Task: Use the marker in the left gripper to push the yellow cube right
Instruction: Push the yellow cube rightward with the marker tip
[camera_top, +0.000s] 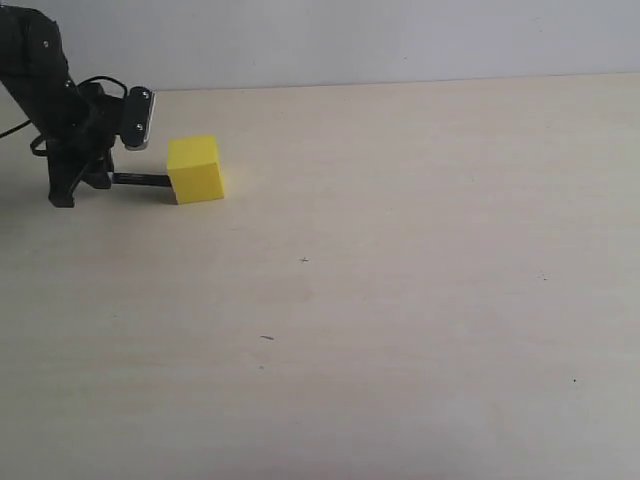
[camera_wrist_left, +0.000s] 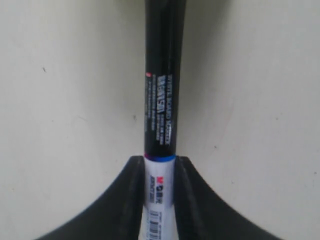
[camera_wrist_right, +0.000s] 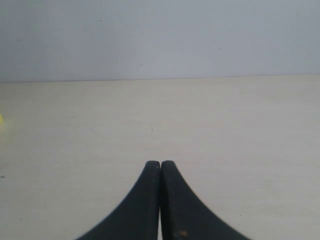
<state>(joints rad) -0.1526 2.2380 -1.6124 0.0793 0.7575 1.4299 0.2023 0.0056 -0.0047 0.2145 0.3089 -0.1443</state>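
The yellow cube (camera_top: 195, 169) rests on the pale table at the far left of the exterior view. My left gripper (camera_top: 85, 180) stands just left of it, shut on the marker (camera_top: 140, 180), which lies level and points right. The marker's black cap reaches the cube's left face; whether it touches I cannot tell. In the left wrist view the marker (camera_wrist_left: 161, 115) runs out between the black fingers (camera_wrist_left: 131, 200), white barrel clamped and black cap ahead; the cube is out of that view. My right gripper (camera_wrist_right: 160, 165) is shut on nothing. A sliver of the yellow cube (camera_wrist_right: 1, 119) shows at that view's edge.
The pale wooden table (camera_top: 400, 300) stretches wide to the right of the cube, with only a few tiny dark specks (camera_top: 267, 338) on it. A plain grey wall (camera_top: 400, 40) bounds the far edge.
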